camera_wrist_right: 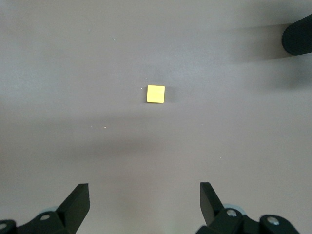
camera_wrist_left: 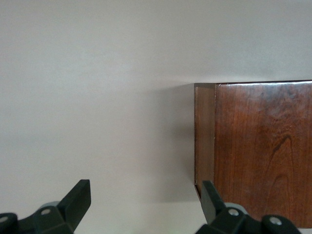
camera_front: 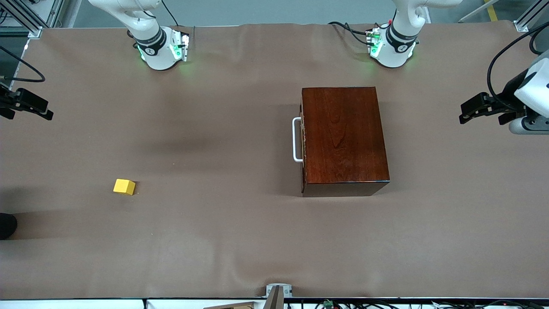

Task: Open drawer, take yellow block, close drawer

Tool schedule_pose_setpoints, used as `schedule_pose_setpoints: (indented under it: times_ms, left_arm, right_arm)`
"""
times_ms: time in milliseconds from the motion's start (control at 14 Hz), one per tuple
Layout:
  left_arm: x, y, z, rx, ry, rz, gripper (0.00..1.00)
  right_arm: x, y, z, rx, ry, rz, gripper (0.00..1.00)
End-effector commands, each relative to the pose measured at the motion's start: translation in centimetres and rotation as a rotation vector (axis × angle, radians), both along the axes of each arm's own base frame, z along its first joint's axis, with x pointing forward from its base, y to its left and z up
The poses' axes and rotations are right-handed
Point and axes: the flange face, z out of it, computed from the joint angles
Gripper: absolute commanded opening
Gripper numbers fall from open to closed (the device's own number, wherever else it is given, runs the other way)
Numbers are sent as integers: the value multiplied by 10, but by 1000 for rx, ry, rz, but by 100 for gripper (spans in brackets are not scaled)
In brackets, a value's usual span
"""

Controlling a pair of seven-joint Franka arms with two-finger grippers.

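Note:
The yellow block (camera_front: 124,186) lies on the bare table toward the right arm's end, nearer the front camera than the box. It also shows in the right wrist view as the yellow block (camera_wrist_right: 156,94). High over the table beside the block, my right gripper (camera_front: 23,109) (camera_wrist_right: 145,200) hangs open and empty. The drawer (camera_front: 303,141) sits pushed into the dark wooden box (camera_front: 345,137) (camera_wrist_left: 263,151), and its white handle (camera_front: 297,139) faces the right arm's end. My left gripper (camera_front: 491,113) (camera_wrist_left: 145,200) is open and empty, over the table beside the box at the left arm's end.
A brown mat (camera_front: 223,240) covers the whole table. A dark rounded object (camera_front: 6,225) (camera_wrist_right: 297,34) pokes in at the table's edge at the right arm's end, nearer the front camera than the block. The arm bases (camera_front: 161,49) (camera_front: 392,47) stand along the back edge.

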Motion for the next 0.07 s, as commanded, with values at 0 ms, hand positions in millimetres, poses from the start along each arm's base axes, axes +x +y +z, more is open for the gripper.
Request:
schedule_pose_setpoints:
  times_ms: [0]
  left_arm:
    - [-7, -2, 5, -3, -16, 0, 100]
  right_arm:
    - [0, 0, 3, -9, -3, 3, 100]
